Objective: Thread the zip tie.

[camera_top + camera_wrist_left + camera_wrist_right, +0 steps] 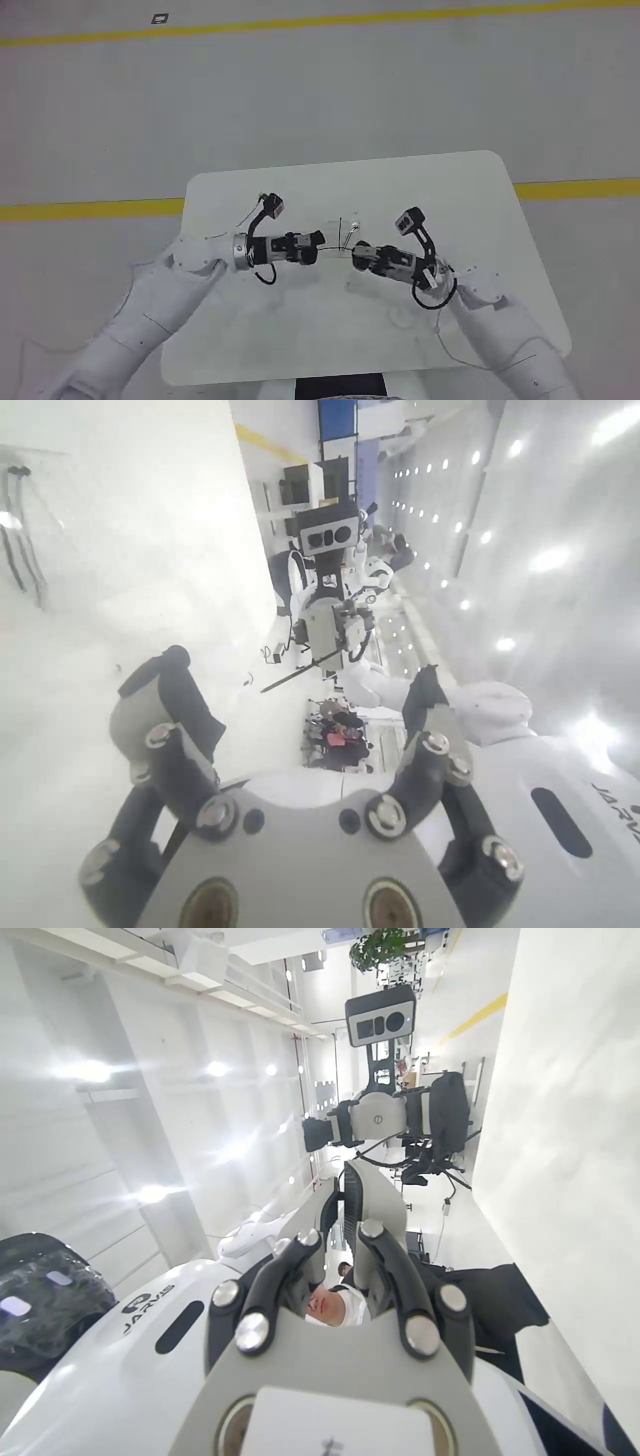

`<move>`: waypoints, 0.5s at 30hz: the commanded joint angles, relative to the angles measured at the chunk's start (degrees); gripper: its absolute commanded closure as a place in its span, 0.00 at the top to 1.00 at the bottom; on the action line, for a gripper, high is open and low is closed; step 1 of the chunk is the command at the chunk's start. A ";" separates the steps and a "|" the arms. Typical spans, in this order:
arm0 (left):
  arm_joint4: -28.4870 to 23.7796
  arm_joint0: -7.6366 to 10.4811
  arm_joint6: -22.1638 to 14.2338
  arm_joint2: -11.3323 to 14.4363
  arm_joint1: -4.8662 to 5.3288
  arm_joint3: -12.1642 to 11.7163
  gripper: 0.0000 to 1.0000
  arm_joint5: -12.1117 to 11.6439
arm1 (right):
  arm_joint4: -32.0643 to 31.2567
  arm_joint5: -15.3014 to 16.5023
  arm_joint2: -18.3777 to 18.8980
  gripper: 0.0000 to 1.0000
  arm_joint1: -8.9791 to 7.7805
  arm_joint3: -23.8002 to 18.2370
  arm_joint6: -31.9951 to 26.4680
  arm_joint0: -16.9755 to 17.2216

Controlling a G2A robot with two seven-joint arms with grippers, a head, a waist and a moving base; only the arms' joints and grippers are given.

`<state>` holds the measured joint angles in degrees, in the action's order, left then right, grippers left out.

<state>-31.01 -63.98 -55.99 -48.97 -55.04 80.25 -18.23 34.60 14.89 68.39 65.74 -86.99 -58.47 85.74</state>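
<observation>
Two claws: one left claw point(321, 240), one right claw point(357, 253). One tabletop point(300, 340) under both. One black zip tie point(292, 675), pinched in the right claw and sticking out past its tips. One clear holder point(35, 455) down between the two claws, with more black ties point(14, 560) in it: two or three, can't count for sure.

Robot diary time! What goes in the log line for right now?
left gripper: open | right gripper: shut on zip tie | place: both over table, facing each other
</observation>
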 commanded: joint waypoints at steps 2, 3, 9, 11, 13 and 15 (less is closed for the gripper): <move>-7.09 0.57 -7.21 0.85 -0.52 -2.35 1.00 -1.26 | 3.04 -0.23 -0.74 0.00 0.10 0.83 -3.55 -0.52; -8.50 0.96 -8.96 1.10 -0.71 -3.15 1.00 -1.26 | 3.35 -0.17 -0.86 0.00 0.12 1.15 -4.04 -0.71; -17.57 3.32 -20.56 1.66 -2.71 -8.57 1.00 -1.26 | 6.39 0.22 -2.34 0.00 0.43 1.62 -6.70 -1.59; -18.95 4.02 -23.24 1.65 -3.39 -10.29 1.00 -1.26 | 6.93 0.00 -2.81 0.00 0.52 1.64 -7.17 -1.83; -19.77 4.60 -23.65 2.37 -4.14 -11.12 1.00 -1.26 | 7.31 -0.29 -3.45 0.00 0.64 1.75 -7.37 -2.20; -20.08 5.22 -23.65 2.80 -4.72 -12.02 1.00 -1.26 | 7.84 -0.48 -4.21 0.00 0.82 1.97 -7.36 -2.66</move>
<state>-51.05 -59.10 -79.78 -46.32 -59.50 68.69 -19.48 42.24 14.44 64.54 66.48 -85.16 -65.92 83.32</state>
